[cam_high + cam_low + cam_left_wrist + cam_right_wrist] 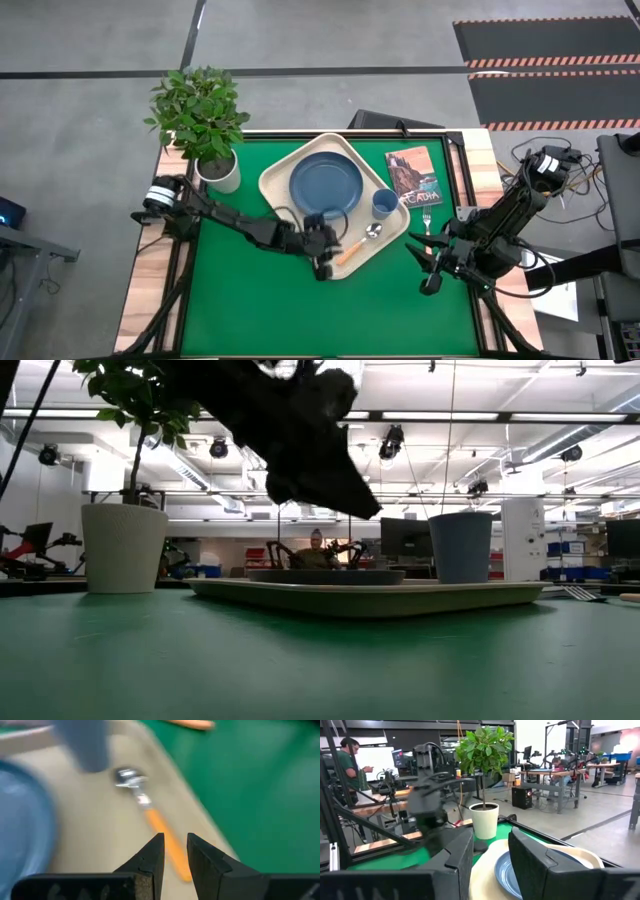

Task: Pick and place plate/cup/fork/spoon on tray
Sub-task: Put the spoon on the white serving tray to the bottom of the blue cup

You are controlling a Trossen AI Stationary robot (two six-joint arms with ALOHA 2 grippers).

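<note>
The cream tray [283, 172] lies at the table's far middle. On it are the blue plate [326, 185], the blue cup [384, 204] and the spoon [362, 242], whose silver bowl points toward the cup and whose orange handle [165, 832] reaches toward the tray's near corner. The fork [427, 220] lies on the green mat right of the tray. My left gripper [175, 837] hovers over the spoon's handle end with its fingers slightly apart, touching nothing. My right gripper [430, 272] is open and empty over the mat's right side.
A white pot with a leafy plant [218, 170] stands at the far left corner. A book [413, 175] lies right of the tray, beyond the fork. The green mat [330, 310] stretches bare toward the near edge. A person shows in the room behind, in the right wrist view [350, 762].
</note>
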